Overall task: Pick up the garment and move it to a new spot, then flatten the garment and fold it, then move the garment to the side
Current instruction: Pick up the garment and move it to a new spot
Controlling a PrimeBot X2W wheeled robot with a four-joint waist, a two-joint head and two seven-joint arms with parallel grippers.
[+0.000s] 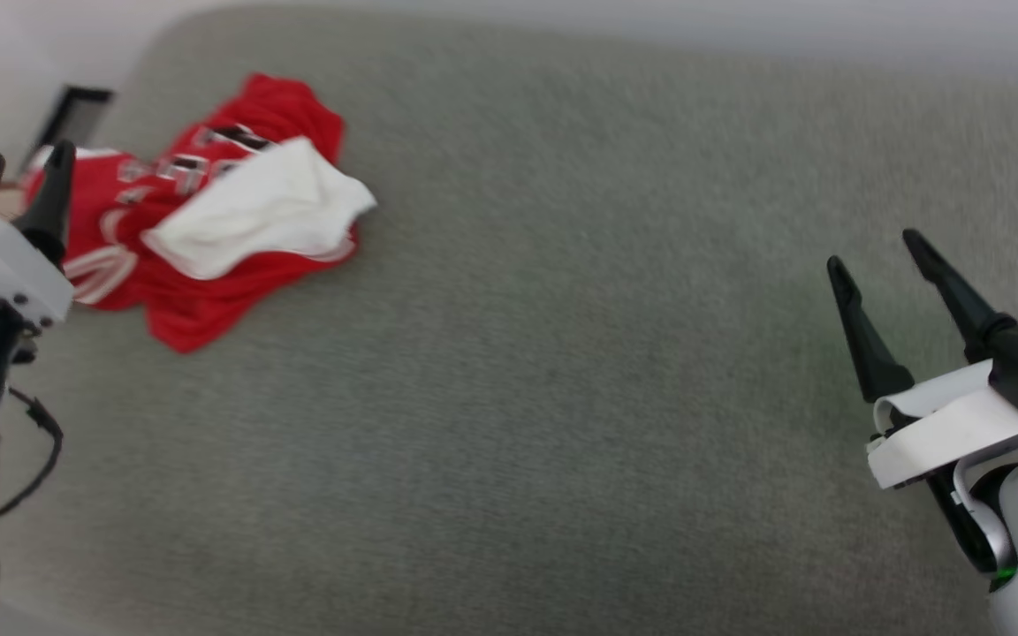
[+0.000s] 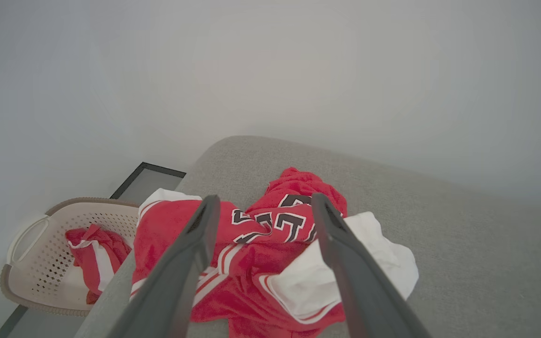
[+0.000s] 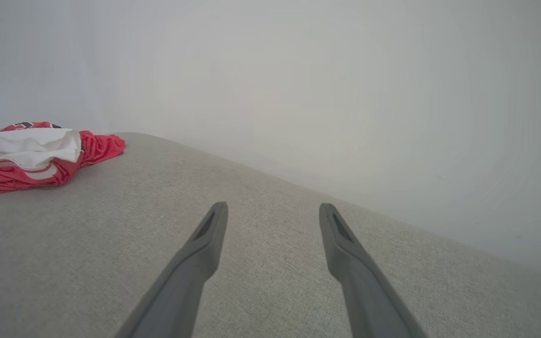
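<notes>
Seeing garment (image 1: pixel 208 230) in a crumpled heap at the far-left end of grey cushion (image 1: pixel 562 371), close to its rounded corner. Red body, one white sleeve flopped across the top, black white-edged lettering bunched and only partly readable, striped trim along the near-left edge. Not flattened, not folded.

Left gripper (image 1: pixel 27 155): fingers spread wide, nothing between them. Sits at the garment's left edge in head view; from its own wrist view, looks straight over the heap with lettering framed between the two fingers. Can't tell if the tips touch cloth.

Right gripper (image 1: pixel 873 248): fingers also spread wide, gripping nothing. Over bare cushion at the right end, well apart from the garment; garment at the far left edge of right wrist view.

Beside the cushion's left end, on the floor: pale perforated basket (image 2: pixel 26 281) with handle, holding smaller red-and-white cloth (image 2: pixel 94 256). Dark-framed panel (image 2: pixel 150 180) behind basket. Plain pale wall (image 2: pixel 298 70) beyond. Head view slightly blurred.
</notes>
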